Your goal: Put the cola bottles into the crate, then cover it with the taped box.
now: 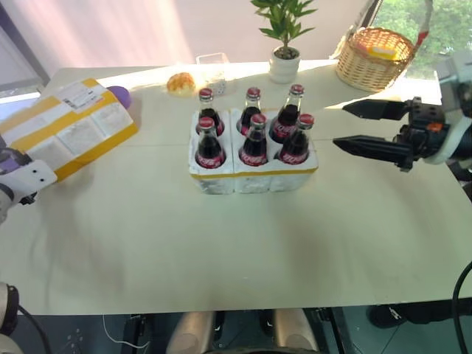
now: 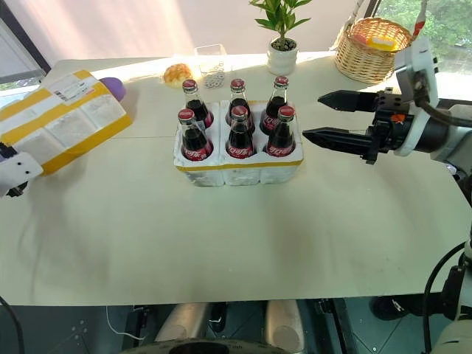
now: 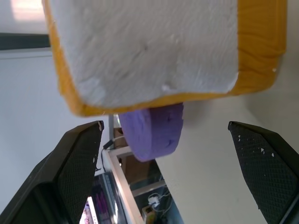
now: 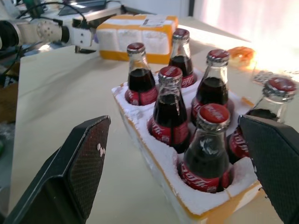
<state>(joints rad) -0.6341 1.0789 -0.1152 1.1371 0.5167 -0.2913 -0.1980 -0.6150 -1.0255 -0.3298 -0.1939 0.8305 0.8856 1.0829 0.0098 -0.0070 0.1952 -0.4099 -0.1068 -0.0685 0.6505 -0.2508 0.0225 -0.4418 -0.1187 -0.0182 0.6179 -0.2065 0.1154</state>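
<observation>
Foam taped box (image 1: 66, 125) at nine o'clock looks light, bulky; both grippers, left (image 3: 163, 175) and right (image 2: 324, 116), released, should clasp opposite sides.

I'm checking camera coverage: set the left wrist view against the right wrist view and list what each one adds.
Left wrist view alone: a purple object wedged under the taped box, seen from close below, between the open left gripper.

Right wrist view alone: six cola bottles seated in the crate, framed by the open right gripper.

Both: the taped box and the pale table.
</observation>
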